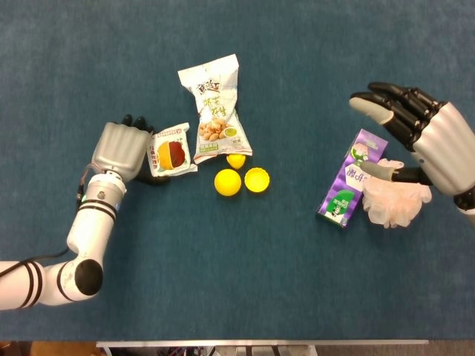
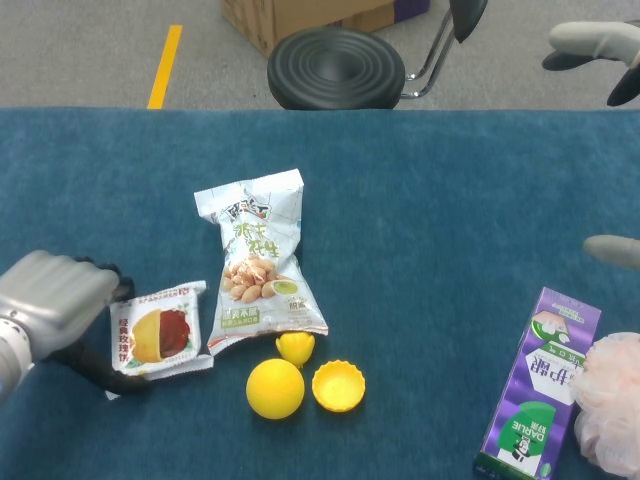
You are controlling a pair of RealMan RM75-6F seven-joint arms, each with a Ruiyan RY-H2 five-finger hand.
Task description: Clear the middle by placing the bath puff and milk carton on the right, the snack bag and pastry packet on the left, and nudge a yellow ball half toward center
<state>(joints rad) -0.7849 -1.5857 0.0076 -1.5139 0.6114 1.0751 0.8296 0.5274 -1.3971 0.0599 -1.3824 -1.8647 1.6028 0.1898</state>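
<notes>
From the head view, the blue table (image 1: 237, 282) carries one snack bag (image 1: 215, 107), white with a picture of nuts, lying lengthwise in the middle with its top toward the far edge. Touching its left side lies one small pastry packet (image 1: 173, 150), white with a red and yellow print, and the left hand (image 1: 122, 150) grips this packet along its left edge, fingers curled around it. Just below the snack bag's near end lie three yellow ball pieces: a small one (image 1: 236, 160) touching the bag, a rounded half (image 1: 228, 182) dome up, and an open half (image 1: 257, 179) showing its hollow, the last two side by side. Toward the right edge lies one purple milk carton (image 1: 353, 178), flat and tilted, with one pale pink bath puff (image 1: 395, 200) touching its right side. The right hand (image 1: 415, 130) hovers over them with fingers spread, holding nothing, the thumb reaching above the carton's top. From the chest view, the same left hand (image 2: 50, 305) sits near the left edge of the table (image 2: 430, 200), closed on the pastry packet (image 2: 158, 330); the snack bag (image 2: 258, 260) stands beside it, and the small piece (image 2: 295, 347), the domed half (image 2: 275, 388) and the hollow half (image 2: 338, 385) cluster below. The milk carton (image 2: 540, 385) and bath puff (image 2: 612, 400) lie at the near right corner. Only fingertips of the right hand (image 2: 600, 45) show at the right border, apart. Beyond the far edge stands a black stool (image 2: 335, 68).
</notes>
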